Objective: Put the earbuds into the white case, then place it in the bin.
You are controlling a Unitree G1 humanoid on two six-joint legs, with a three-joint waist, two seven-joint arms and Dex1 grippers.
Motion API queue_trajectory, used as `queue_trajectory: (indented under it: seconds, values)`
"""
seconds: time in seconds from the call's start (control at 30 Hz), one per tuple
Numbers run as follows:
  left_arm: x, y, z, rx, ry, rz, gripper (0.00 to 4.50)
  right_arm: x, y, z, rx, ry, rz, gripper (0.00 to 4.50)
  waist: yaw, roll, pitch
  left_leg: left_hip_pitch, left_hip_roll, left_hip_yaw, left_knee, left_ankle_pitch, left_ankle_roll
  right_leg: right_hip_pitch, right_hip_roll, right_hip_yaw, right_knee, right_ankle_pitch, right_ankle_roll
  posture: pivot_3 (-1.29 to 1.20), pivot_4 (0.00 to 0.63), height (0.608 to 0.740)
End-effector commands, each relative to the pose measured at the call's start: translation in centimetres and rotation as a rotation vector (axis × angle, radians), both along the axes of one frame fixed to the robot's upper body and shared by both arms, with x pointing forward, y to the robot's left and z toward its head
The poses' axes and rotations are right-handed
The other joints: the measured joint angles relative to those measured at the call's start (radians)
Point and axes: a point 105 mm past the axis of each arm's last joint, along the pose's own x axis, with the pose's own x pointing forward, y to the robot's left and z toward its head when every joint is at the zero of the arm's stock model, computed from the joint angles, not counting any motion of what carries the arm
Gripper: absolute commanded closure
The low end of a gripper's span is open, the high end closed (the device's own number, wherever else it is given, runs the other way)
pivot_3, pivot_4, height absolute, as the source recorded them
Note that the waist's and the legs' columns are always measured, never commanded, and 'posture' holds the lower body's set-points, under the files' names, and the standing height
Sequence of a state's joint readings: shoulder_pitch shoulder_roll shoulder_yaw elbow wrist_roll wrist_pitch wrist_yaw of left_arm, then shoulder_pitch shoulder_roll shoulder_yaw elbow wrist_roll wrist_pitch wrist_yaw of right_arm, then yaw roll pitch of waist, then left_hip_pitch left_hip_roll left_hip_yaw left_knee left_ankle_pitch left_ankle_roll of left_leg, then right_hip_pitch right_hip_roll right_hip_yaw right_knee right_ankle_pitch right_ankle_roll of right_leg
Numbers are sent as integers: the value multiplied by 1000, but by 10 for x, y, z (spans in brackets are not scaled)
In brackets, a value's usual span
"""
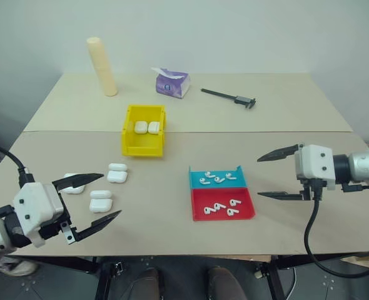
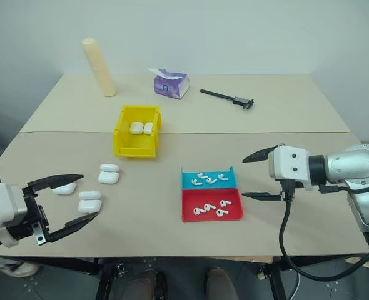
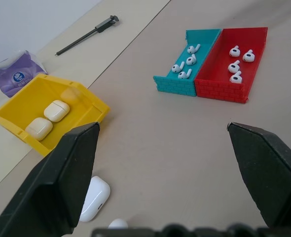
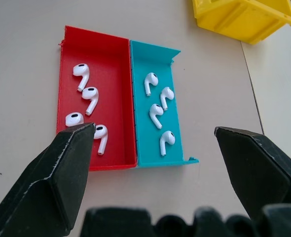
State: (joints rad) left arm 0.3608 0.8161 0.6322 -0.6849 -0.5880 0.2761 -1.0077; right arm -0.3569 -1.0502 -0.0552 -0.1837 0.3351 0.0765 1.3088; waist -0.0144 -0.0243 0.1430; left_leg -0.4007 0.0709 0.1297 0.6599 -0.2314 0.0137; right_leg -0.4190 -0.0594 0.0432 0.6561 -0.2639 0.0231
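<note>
Two cases (image 1: 146, 127) sit in the bin (image 1: 143, 145) (near wall hides their lower edges); left gripper (image 1: 89, 200) and right gripper (image 1: 278, 175) both spread, empty.

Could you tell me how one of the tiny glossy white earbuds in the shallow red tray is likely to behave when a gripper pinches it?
A tiny glossy white earbud looks smooth and rounded, so it may slip or squirt sideways between flat black fingers. Being so small, it is probably very light and easily flicked. The shallow red tray has low walls, which might stop it sliding far.
</note>
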Motion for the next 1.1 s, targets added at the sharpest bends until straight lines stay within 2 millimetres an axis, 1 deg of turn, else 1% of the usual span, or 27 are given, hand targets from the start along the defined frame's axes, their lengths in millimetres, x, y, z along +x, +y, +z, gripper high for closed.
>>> queue_trajectory:
  seconds: [0.03, 0.2, 0.4, 0.47, 0.57, 0.63, 0.77, 1.1]
  values:
    - [2, -1, 12, -13, -45, 28, 0, 0, 2, 11, 0, -55, 16, 20, 0, 0, 0, 0, 0, 0, 0, 0, 0, 0, 0, 0, 0, 0, 0, 0, 150, 740]
    - [-1, -4, 13, 5, -51, 33, 0, 1, 2, 10, -3, -52, 16, 20, -1, 0, 0, 0, 0, 0, 0, 0, 0, 0, 0, 0, 0, 0, 0, 0, 150, 740]
    - [-3, -3, 0, 71, 13, 76, 0, 3, 2, 8, 0, -46, 15, 20, 0, 0, 0, 0, 0, 0, 0, 0, 0, 0, 0, 0, 0, 0, 0, 0, 150, 740]
    - [-5, -5, 2, 52, 17, 67, 0, 4, 2, 9, -8, -54, 10, 20, 0, 0, 0, 0, 0, 0, 0, 0, 0, 0, 0, 0, 0, 0, 0, 0, 150, 740]
    - [-9, -8, 4, 41, 22, 42, 0, -4, 3, 11, 10, -46, 22, 20, 0, 0, 0, 0, 0, 0, 0, 0, 0, 0, 0, 0, 0, 0, 0, 0, 150, 740]
    - [-7, -6, 5, 43, 19, 59, 0, -7, 4, 10, 15, -41, 25, 20, 0, 0, 0, 0, 0, 0, 0, 0, 0, 0, 0, 0, 0, 0, 0, 0, 150, 740]
    - [-5, -5, 8, 43, 2, 60, 0, -2, 4, 8, 13, -48, 12, 20, 0, 0, 0, 1, 0, 0, 0, 0, 0, 1, 0, 0, 0, 0, 0, 0, 150, 740]
    - [-6, -5, 4, 56, 3, 74, 0, 3, 4, 10, 2, -55, 21, 20, 0, 0, 0, 0, 0, -1, 0, 0, 0, 0, 0, 0, 0, 0, 0, 0, 150, 740]
